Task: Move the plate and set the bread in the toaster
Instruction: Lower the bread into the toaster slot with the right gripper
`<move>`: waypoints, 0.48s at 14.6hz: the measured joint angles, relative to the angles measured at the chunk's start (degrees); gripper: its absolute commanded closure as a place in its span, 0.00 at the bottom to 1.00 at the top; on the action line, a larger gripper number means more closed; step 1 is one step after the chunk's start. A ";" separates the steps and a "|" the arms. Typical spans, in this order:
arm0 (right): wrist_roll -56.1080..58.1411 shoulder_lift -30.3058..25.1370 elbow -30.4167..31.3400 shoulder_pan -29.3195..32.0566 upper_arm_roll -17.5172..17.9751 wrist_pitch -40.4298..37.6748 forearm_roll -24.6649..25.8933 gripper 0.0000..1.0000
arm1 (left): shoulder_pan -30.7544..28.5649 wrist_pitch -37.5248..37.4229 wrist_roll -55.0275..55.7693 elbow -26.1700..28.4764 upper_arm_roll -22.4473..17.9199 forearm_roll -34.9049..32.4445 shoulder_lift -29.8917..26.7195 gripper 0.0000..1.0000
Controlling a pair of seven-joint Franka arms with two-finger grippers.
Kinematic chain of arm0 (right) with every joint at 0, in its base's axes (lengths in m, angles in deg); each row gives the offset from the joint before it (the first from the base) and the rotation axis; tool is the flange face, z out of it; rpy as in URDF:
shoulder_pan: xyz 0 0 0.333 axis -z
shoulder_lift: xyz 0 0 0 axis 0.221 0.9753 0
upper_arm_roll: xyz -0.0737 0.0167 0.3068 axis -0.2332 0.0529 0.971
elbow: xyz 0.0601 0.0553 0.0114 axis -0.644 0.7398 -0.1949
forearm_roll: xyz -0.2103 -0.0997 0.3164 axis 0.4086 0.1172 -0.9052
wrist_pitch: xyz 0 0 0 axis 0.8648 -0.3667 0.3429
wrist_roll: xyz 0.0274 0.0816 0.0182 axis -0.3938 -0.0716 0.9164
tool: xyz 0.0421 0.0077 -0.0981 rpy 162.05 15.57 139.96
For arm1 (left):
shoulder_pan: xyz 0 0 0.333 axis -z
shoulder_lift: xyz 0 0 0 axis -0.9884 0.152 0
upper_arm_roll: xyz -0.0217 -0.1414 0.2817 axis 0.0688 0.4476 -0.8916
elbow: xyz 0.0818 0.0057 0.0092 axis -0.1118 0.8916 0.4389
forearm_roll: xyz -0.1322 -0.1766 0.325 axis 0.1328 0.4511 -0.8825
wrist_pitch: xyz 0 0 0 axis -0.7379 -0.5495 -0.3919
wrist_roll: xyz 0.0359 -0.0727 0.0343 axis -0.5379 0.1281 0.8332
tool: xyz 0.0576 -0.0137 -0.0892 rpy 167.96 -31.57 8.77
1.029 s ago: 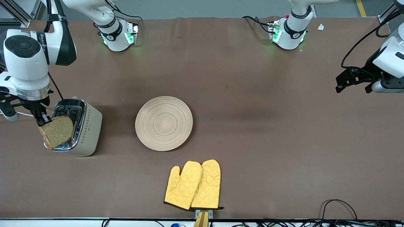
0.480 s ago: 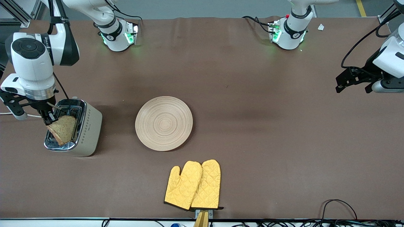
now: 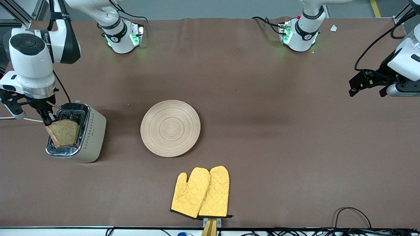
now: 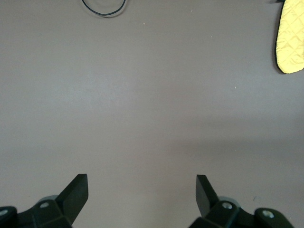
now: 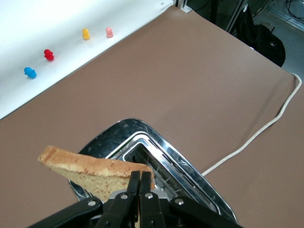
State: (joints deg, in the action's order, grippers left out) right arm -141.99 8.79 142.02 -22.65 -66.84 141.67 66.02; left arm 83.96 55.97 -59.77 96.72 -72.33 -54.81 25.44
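My right gripper [image 3: 48, 121] is shut on one corner of the brown bread [image 3: 65, 132] and holds the slice on edge, tilted, over the chrome top of the cream toaster [image 3: 94, 131]. In the right wrist view the bread [image 5: 90, 170] hangs just above the toaster's slots [image 5: 156, 164], with the right gripper [image 5: 141, 179] pinching its lower edge. The round wooden plate [image 3: 170, 128] lies bare at mid-table, beside the toaster. My left gripper [image 3: 367, 91] waits open above bare table at the left arm's end; its view shows the left gripper [image 4: 141, 187] with nothing between the fingers.
A pair of yellow oven mitts [image 3: 200, 192] lies nearer to the front camera than the plate; one mitt's tip [image 4: 290, 38] shows in the left wrist view. The toaster's white cord [image 5: 266, 128] trails over the table. Black cables [image 3: 352, 214] lie at the table's front edge.
My right gripper has shifted toward the bases and carried the bread from the toaster's outer edge to over its top. The slice has swung round. The left arm is still.
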 measured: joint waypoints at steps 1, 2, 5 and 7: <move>0.00 -0.64 0.81 0.13 0.00 0.04 0.03 0.99 | 0.00 0.00 0.00 0.00 0.00 0.00 0.00 0.00; 0.00 -1.05 1.46 0.26 -0.01 0.14 0.05 0.94 | 0.00 0.00 0.00 0.00 0.00 0.00 0.00 0.00; -0.10 -1.26 2.39 0.44 -0.02 0.26 0.07 0.19 | 0.00 0.00 0.00 0.00 0.00 0.00 0.00 0.00; -0.18 -1.27 2.48 0.58 -0.06 0.25 0.09 0.00 | 0.00 0.00 0.00 0.01 0.00 0.00 0.00 0.00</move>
State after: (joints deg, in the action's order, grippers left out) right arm -142.17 7.53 144.50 -22.07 -66.90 141.93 66.10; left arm 83.96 55.97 -59.77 96.73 -72.33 -54.81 25.44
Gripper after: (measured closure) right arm 0.762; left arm 0.000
